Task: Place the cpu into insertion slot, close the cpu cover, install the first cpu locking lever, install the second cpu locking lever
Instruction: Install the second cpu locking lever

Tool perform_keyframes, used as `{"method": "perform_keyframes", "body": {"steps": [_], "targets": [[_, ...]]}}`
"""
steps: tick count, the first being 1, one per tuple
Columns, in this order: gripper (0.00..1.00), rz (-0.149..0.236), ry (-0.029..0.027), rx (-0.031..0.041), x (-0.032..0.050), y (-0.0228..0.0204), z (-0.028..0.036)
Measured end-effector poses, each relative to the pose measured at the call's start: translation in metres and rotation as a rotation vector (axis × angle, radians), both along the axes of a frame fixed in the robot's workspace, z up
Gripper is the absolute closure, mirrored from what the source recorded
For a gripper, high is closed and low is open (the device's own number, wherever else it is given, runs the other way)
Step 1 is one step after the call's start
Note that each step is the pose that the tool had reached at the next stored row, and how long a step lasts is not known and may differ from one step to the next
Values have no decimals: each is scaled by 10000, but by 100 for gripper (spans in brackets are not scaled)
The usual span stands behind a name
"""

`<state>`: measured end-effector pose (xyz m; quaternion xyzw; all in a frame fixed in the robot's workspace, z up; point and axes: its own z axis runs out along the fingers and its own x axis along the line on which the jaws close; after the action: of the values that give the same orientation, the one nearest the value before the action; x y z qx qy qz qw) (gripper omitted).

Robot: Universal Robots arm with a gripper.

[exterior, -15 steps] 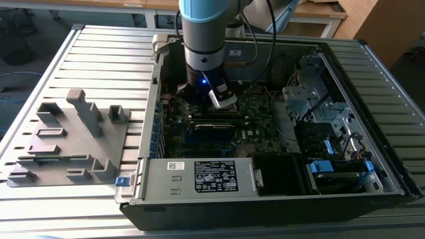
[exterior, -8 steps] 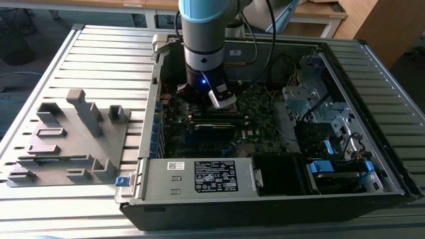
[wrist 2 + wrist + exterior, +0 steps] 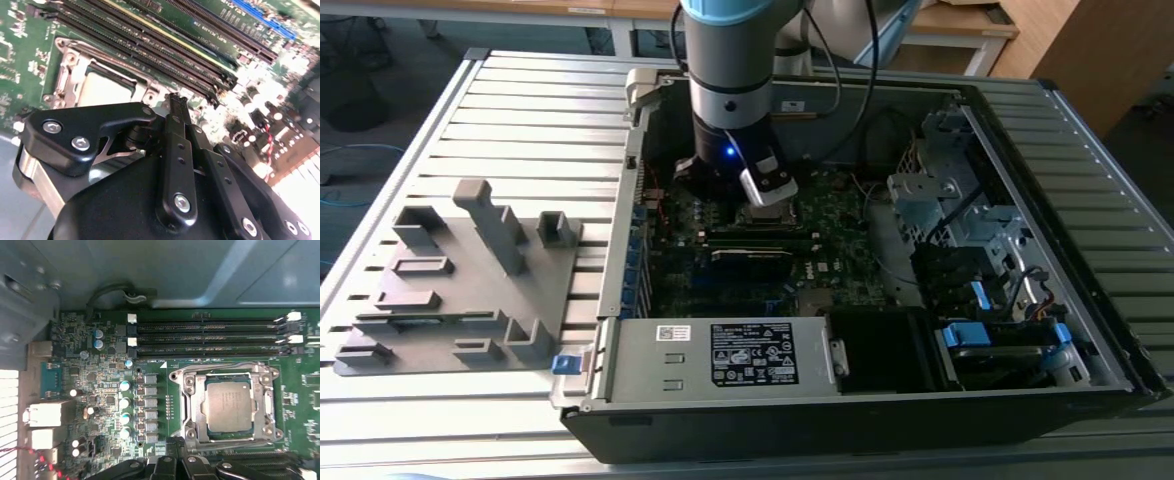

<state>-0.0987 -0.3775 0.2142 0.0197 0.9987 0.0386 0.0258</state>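
Observation:
The cpu (image 3: 228, 406) lies flat in the insertion slot (image 3: 186, 407), its dull silver top showing through the window of the cpu cover (image 3: 265, 407), which lies flat around it. A thin wire lever (image 3: 225, 365) runs along the side of the socket that faces the memory slots. In both wrist views my gripper (image 3: 176, 462) hangs just off the socket's edge, fingers together with nothing between them. The second wrist view has the gripper (image 3: 176, 100) in front of the cpu (image 3: 102, 90). In the exterior view the gripper (image 3: 754, 205) is low over the motherboard.
Long black memory slots (image 3: 205, 337) run beside the socket. The open computer case (image 3: 1067, 110) walls in the board, with a power supply (image 3: 720, 355) at the front and drive bays (image 3: 961, 210) on the exterior view's right. A grey parts fixture (image 3: 454, 290) stands outside the case.

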Motion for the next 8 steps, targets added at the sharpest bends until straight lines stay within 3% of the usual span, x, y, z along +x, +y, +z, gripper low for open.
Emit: {"method": "perform_keyframes", "body": {"steps": [4, 8], "targets": [[89, 0, 1, 0, 0, 0, 139], [89, 1, -2, 5, 0, 0, 161]]}}
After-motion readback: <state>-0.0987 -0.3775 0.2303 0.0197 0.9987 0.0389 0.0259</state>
